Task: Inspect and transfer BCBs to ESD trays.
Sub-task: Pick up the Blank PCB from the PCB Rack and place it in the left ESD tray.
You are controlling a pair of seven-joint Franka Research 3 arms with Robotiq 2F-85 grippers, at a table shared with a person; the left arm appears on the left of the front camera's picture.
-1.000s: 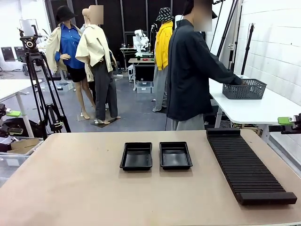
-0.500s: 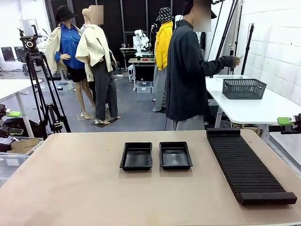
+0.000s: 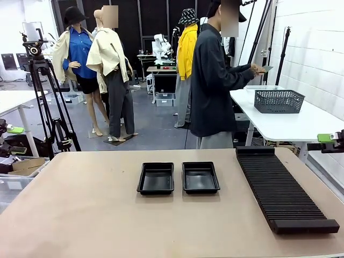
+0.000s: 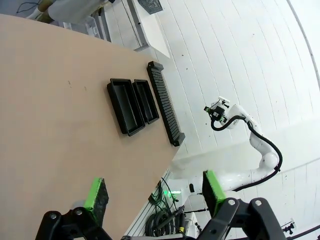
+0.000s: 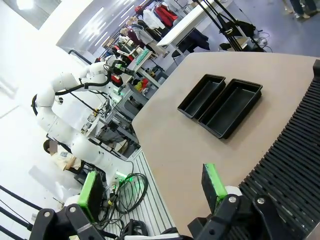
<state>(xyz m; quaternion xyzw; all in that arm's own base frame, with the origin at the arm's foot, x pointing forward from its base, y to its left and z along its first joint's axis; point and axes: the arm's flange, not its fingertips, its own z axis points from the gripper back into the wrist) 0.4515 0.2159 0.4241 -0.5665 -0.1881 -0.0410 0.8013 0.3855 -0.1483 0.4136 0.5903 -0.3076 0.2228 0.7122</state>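
Note:
Two empty black ESD trays [image 3: 156,178] [image 3: 200,177] lie side by side at the table's middle; they also show as trays [image 4: 125,106] [image 4: 146,101] and trays [image 5: 202,96] [image 5: 231,107]. Beyond the table a person [image 3: 212,86] faces a white side table and holds a small thin dark-green BCB [image 3: 267,69] in both hands. My left gripper [image 3: 14,140] hangs off the table's left side, open and empty, as the left wrist view of this gripper [image 4: 154,192] confirms. My right gripper [image 3: 327,142] waits off the right side, also open and empty [image 5: 151,187].
A long black ribbed rack [image 3: 282,188] runs along the table's right part. A grey mesh basket [image 3: 279,100] stands on the white side table [image 3: 290,123]. A camera tripod [image 3: 45,97] stands at the back left.
The person's hand has left the mesh basket and risen; both hands now hold a small board at chest height. Neither arm has moved.

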